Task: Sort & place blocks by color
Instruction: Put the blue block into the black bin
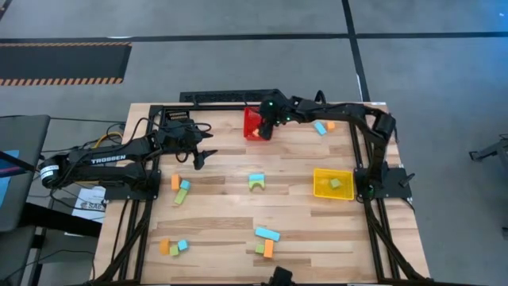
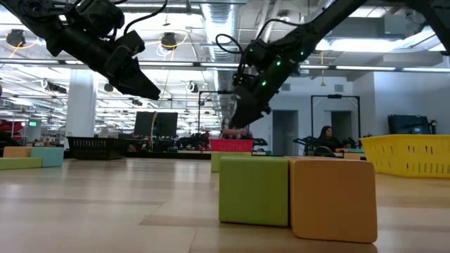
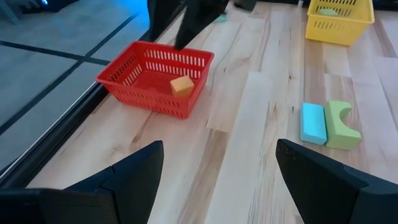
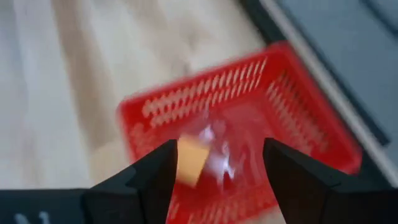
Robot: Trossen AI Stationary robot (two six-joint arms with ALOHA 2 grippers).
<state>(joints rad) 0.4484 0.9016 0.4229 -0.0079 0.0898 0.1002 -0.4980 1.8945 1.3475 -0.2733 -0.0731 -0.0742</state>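
Lying under right end effector (image 4: 214,163): orange block (image 3: 182,84)

Small orange, light blue and green blocks (image 1: 267,241) lie scattered in little clusters on the table (image 1: 222,230) (one orange cube (image 3: 182,84) sits inside the red bin (image 3: 133,94)).

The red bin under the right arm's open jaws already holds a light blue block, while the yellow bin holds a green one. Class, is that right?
Not quite. The block in the red bin is an orange block, not light blue; the left wrist view shows it plainly. The rest stands: the right gripper hangs over that bin with jaws open, and the yellow bin holds a green block, as the high view shows.
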